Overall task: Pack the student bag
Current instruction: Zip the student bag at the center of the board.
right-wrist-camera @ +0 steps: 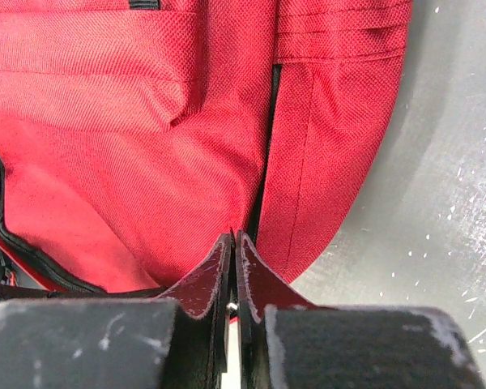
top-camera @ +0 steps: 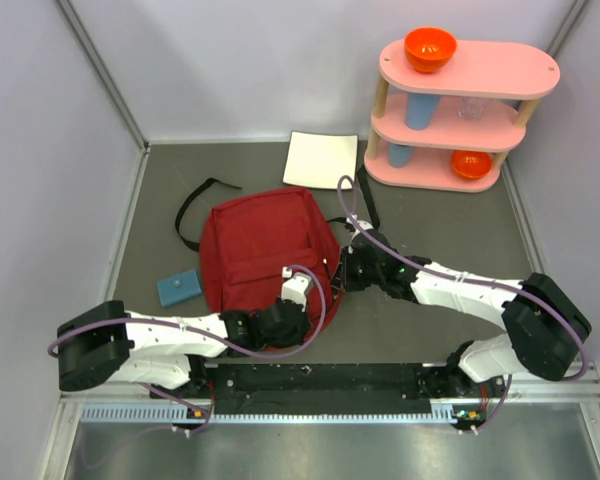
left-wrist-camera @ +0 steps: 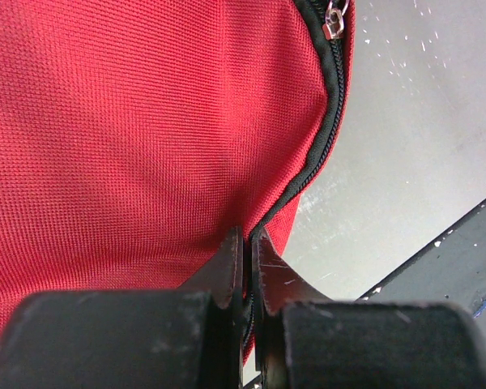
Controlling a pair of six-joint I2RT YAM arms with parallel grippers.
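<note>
The student bag (top-camera: 265, 250) is a dark red backpack lying flat in the middle of the table, with black straps trailing to the far left. My left gripper (top-camera: 298, 290) is at the bag's near right corner. In the left wrist view the left gripper (left-wrist-camera: 247, 231) is shut on the bag's black zipper edge (left-wrist-camera: 328, 121), and a metal zipper pull (left-wrist-camera: 334, 20) shows farther along. My right gripper (top-camera: 346, 268) is at the bag's right edge. In the right wrist view the right gripper (right-wrist-camera: 234, 235) is shut on the red fabric (right-wrist-camera: 146, 146) beside a seam, with a small metal bit between the jaws.
A blue flat block (top-camera: 180, 288) lies left of the bag. A white notebook (top-camera: 320, 158) lies behind it. A pink three-tier shelf (top-camera: 460, 110) at the back right holds orange bowls and blue cups. Grey walls enclose the table.
</note>
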